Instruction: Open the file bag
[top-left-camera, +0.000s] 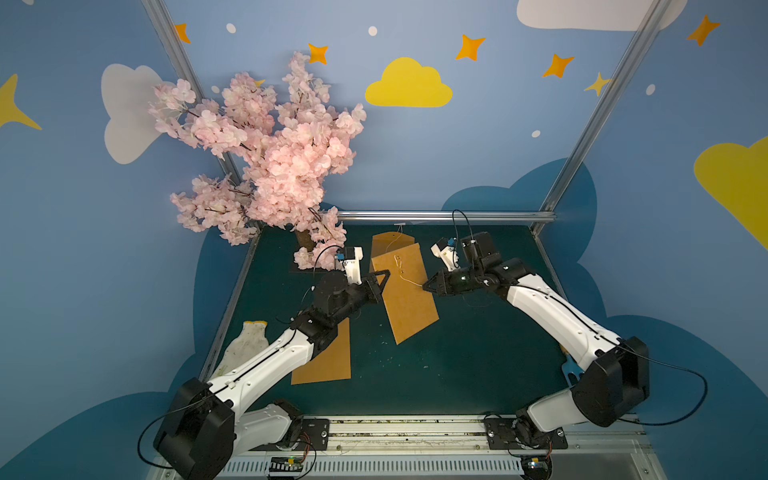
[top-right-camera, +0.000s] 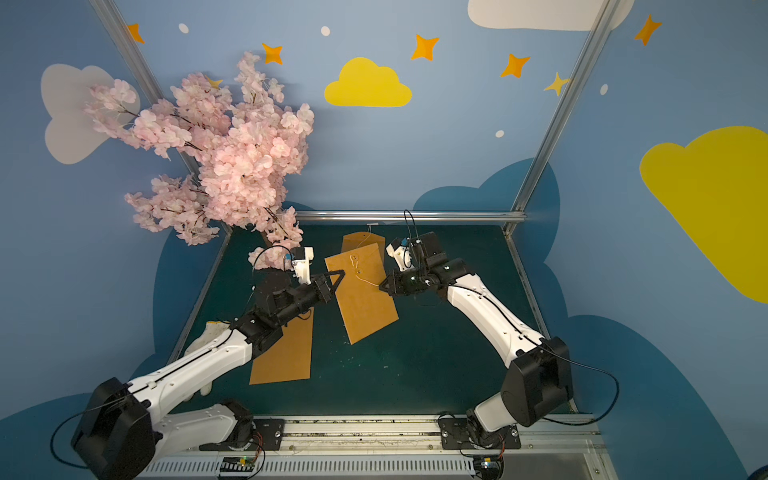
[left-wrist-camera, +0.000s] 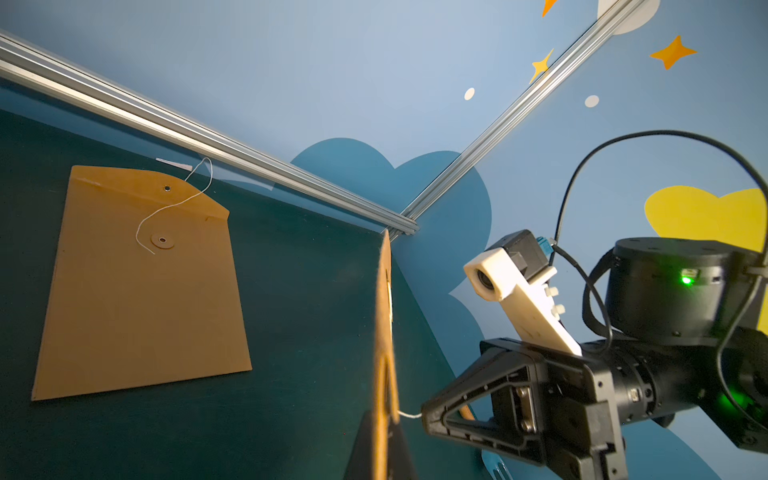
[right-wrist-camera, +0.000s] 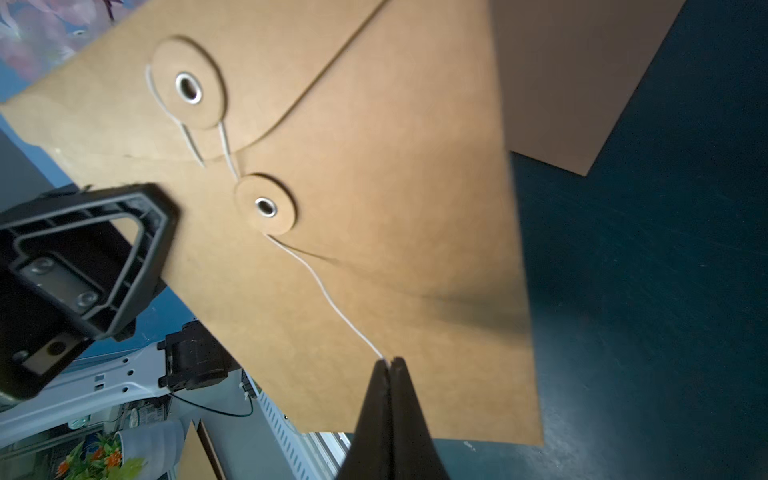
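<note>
Two grippers: left gripper and right gripper face each other.
Left grip: clamped on the edge of the brown kraft-paper file bag, held tilted above the dark green table mat.
Right grip: pinched tight on the end of the thin white string.
String: leads from the bag's lower round paper button to the right tips.
Other bags: second brown file bag flat beyond both tips; third brown file bag under the left arm.
</note>
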